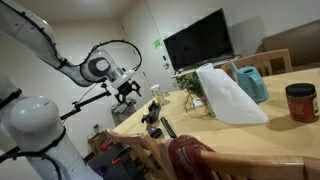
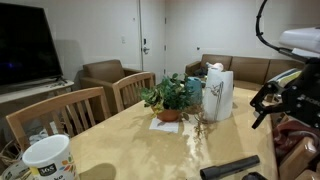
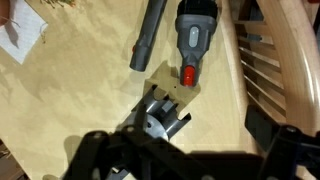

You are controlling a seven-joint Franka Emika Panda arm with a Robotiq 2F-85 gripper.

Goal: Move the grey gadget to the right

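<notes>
The grey gadget (image 3: 193,30) lies on the wooden table at the top of the wrist view. It is a dark grey elongated body with a red button, and a dark grey tube (image 3: 150,35) (image 2: 232,168) lies next to it. It also shows in both exterior views (image 1: 154,133), near the table's edge. My gripper (image 3: 190,150) hangs above the table beside the gadget and does not touch it. Its jaws look open and empty. It shows in both exterior views (image 1: 125,89) (image 2: 278,100).
A white bag (image 1: 226,95) (image 2: 218,94), a potted plant (image 2: 168,97), a teal jug (image 1: 250,82) and a red jar (image 1: 300,102) stand on the table. A tub (image 2: 48,160) stands at one corner. Wooden chairs (image 2: 70,112) line the table's sides.
</notes>
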